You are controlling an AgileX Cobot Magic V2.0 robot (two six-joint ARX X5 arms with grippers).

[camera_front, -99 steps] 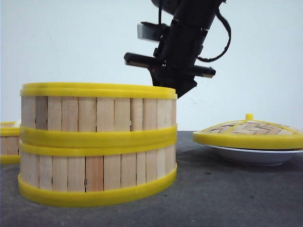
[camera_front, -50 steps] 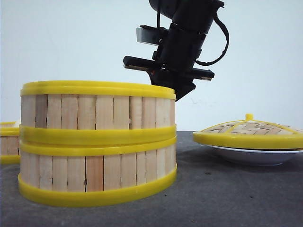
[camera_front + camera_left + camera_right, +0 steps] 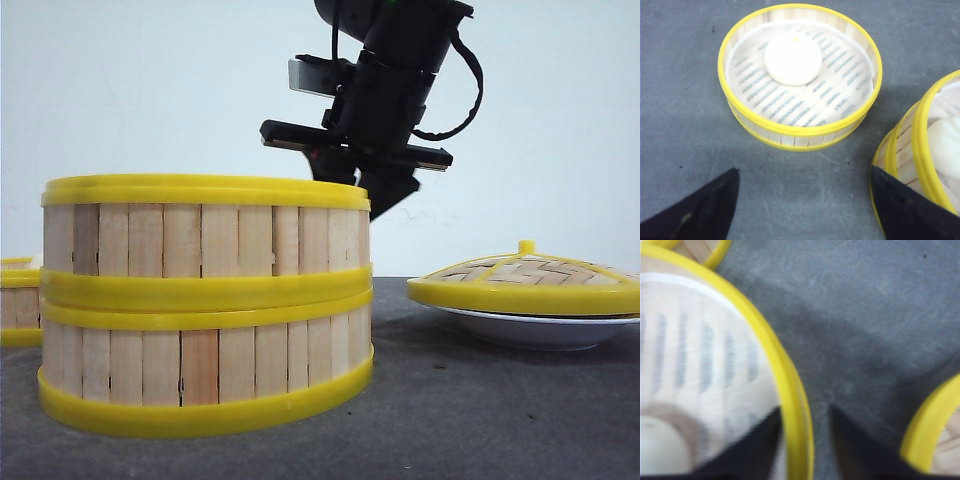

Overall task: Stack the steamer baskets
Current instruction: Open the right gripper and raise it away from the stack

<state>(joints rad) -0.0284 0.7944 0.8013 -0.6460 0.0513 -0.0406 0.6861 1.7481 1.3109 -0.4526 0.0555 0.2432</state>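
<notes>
Steamer baskets: pale wooden slats, glossy yellow plastic rims

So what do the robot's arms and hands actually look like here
The right arm is black and chunky, with a black cable looping beside it and a grey block on its side. The right hand is black, as are the left hand's broad tapering fingers.

The front view sits at table height, looking level and close at the stack. The left wrist view looks down from higher on one whole basket and part of the stack. The right wrist view hangs blurred, close over the stack's rim, shared with front.
</notes>
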